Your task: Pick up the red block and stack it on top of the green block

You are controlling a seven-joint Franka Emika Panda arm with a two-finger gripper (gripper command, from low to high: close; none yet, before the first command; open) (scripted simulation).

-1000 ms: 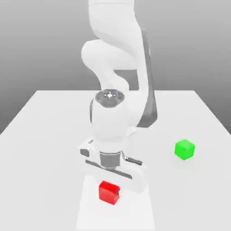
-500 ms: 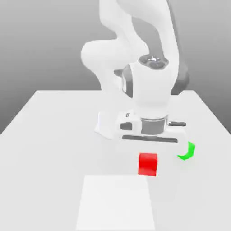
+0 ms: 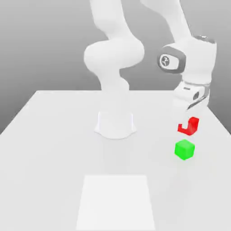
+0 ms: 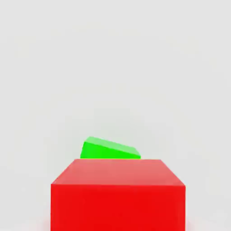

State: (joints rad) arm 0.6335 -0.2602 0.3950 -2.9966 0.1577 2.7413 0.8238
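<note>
The red block [image 3: 189,127] hangs in the air at the exterior view's right, with my gripper [image 3: 190,122] shut on it; a white finger covers part of its face. The green block [image 3: 184,150] rests on the white table directly beneath it, with a small gap between the two cubes. In the hand view the red block [image 4: 118,195] looms close, and the green block [image 4: 109,149] peeks out from behind its upper edge.
The arm's round white base [image 3: 115,125] stands at the table's middle. A paler rectangular patch [image 3: 116,200] marks the table near its front edge. The table's [image 3: 54,149] right edge runs close to the green block.
The arm has lifted the red block off the front of the table and swung it to the exterior view's right, ending just above the green block.
</note>
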